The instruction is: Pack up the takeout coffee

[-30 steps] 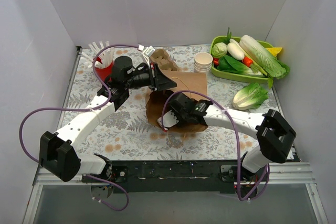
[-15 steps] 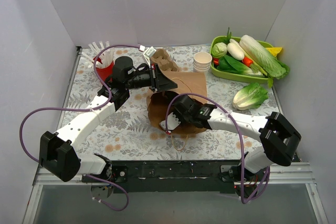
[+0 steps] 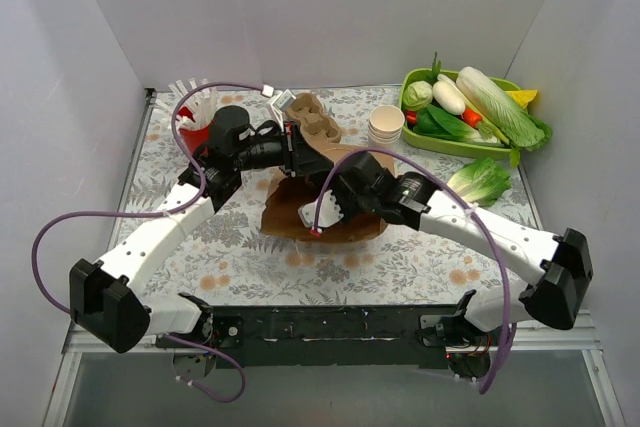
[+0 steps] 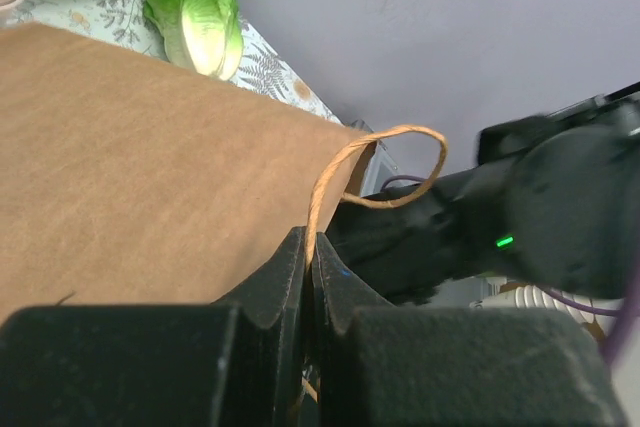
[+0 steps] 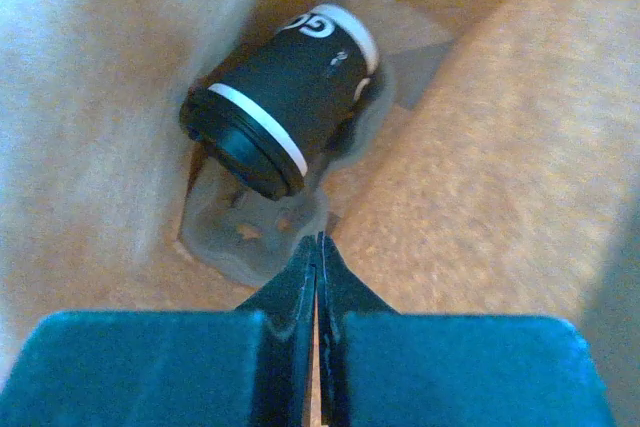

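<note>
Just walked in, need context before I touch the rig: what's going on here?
The left fingers are pinched shut on the rim of the paper bag, right at its string handle. The right fingers are inside the bag, shut on nothing, just short of the coffee cup. The cup lies tipped over on the carrier at the bottom.

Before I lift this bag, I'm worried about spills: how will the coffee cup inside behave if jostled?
The coffee cup lies tipped over on the carrier, so it will probably roll or slide. Its lid looks seated, yet might leak. The soft paper bag around it likely offers little support.
</note>
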Available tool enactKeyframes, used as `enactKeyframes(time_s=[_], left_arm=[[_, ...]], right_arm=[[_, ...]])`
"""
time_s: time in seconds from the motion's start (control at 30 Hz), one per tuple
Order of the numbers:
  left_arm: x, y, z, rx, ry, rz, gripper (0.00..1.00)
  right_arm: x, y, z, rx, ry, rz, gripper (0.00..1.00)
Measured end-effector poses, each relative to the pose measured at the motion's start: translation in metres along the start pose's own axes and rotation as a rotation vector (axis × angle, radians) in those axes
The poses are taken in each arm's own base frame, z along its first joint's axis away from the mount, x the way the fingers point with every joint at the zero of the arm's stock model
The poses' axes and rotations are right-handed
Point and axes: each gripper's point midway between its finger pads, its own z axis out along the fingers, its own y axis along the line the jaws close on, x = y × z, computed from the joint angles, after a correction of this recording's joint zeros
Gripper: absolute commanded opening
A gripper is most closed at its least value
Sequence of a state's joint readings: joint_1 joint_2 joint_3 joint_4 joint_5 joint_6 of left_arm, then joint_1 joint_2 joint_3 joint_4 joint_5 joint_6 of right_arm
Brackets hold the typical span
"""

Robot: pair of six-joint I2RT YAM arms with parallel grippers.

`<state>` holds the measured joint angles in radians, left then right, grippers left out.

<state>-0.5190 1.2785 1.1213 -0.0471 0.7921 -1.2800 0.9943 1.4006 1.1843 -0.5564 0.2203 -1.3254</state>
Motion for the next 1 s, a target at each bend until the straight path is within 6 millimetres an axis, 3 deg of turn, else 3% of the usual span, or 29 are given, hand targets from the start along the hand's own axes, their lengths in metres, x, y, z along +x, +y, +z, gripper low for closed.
enactKeyframes(time_s=[0.17,0.27,0.3,0.4,0.47,0.6,0.73,0.9,0.97,1.0], left_arm=[[-0.006,-0.011,-0.007,0.002,-0.009,0.056,0.0],[-0.01,-0.015,-0.009,0.001,-0.01,0.083,0.0],[-0.012,-0.016,-0.009,0.0,-0.009,0.093,0.0],[-0.011,-0.015,-0.01,-0.006,0.0,0.112,0.0],[-0.008,-0.013,-0.011,-0.013,0.01,0.118,0.0],[-0.004,-0.009,-0.012,-0.023,0.027,0.132,0.0],[0.002,-0.008,-0.013,-0.022,0.05,0.143,0.0],[0.006,-0.008,-0.014,-0.017,0.073,0.15,0.0],[0.004,-0.011,-0.015,-0.012,0.074,0.16,0.0],[0.003,-0.012,-0.015,-0.009,0.075,0.165,0.0]], right_arm=[[-0.019,-0.018,-0.046,0.025,-0.131,0.113,0.04],[-0.028,-0.019,-0.069,0.013,-0.191,0.182,0.29],[-0.031,-0.022,-0.077,0.02,-0.212,0.208,0.42],[-0.04,-0.041,-0.105,0.067,-0.276,0.304,0.56],[-0.044,-0.056,-0.126,0.119,-0.314,0.363,0.59],[-0.044,-0.067,-0.154,0.183,-0.359,0.431,0.74],[-0.038,-0.057,-0.158,0.186,-0.344,0.464,0.75],[-0.032,-0.031,-0.134,0.108,-0.284,0.502,0.74],[-0.028,-0.024,-0.123,0.078,-0.255,0.525,0.69],[-0.023,-0.02,-0.115,0.06,-0.234,0.544,0.57]])
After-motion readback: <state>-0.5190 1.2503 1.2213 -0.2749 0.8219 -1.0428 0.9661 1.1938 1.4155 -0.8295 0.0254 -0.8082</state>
